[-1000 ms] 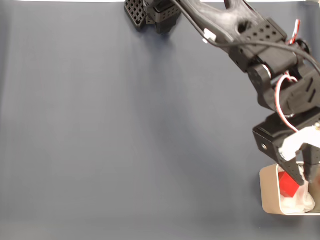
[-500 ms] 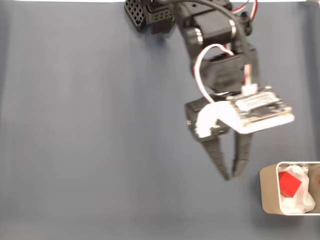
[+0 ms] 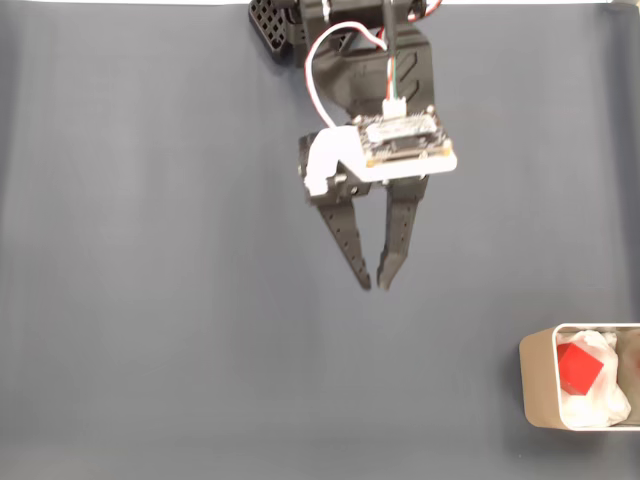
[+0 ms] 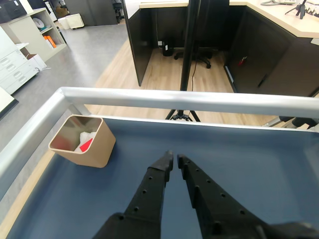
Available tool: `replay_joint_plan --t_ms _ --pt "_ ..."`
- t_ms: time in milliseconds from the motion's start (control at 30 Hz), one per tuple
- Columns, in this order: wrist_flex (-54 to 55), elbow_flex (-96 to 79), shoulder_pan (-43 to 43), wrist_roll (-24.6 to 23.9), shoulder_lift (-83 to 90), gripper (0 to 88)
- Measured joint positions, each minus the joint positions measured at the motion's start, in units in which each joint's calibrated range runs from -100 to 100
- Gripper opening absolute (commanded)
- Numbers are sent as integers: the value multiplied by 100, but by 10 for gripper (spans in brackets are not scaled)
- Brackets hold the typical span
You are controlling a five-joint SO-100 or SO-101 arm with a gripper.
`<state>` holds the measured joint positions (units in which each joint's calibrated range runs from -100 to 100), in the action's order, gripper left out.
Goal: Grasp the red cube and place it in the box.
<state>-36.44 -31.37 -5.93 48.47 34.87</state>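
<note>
Table: a dark blue-grey table top [image 3: 150, 300] fills the fixed view; in the wrist view it [image 4: 279, 164] runs up to a silver metal rail [image 4: 199, 100] across the middle of the frame.
Arm: the black arm [image 3: 345, 60] comes down from the upper centre of the fixed view, with white and red wires looping over it and a pale circuit board [image 3: 403, 140] on top of the wrist.
Gripper: in the fixed view the gripper [image 3: 375, 282] sits just right of centre, pointing toward the bottom of the frame; in the wrist view it [image 4: 173, 159] rises from the bottom centre.
Jaws: nearly closed, the two black fingertips a narrow gap apart, with nothing between them.
Box: the box [image 3: 535, 385] stands at the lower right edge of the fixed view, partly cut off by the frame, well apart from the gripper; in the wrist view it [image 4: 97, 149] stands at centre left, near the rail.
Red cube: the red cube [image 3: 578, 367] lies inside the box on crumpled white lining [image 3: 598, 400]; in the wrist view a red corner [image 4: 85, 145] shows inside the box.
</note>
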Motion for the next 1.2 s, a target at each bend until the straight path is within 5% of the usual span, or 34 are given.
replay_joint_plan --t_ms 1200 --pt "-40 -6655 475 -68 5480 0"
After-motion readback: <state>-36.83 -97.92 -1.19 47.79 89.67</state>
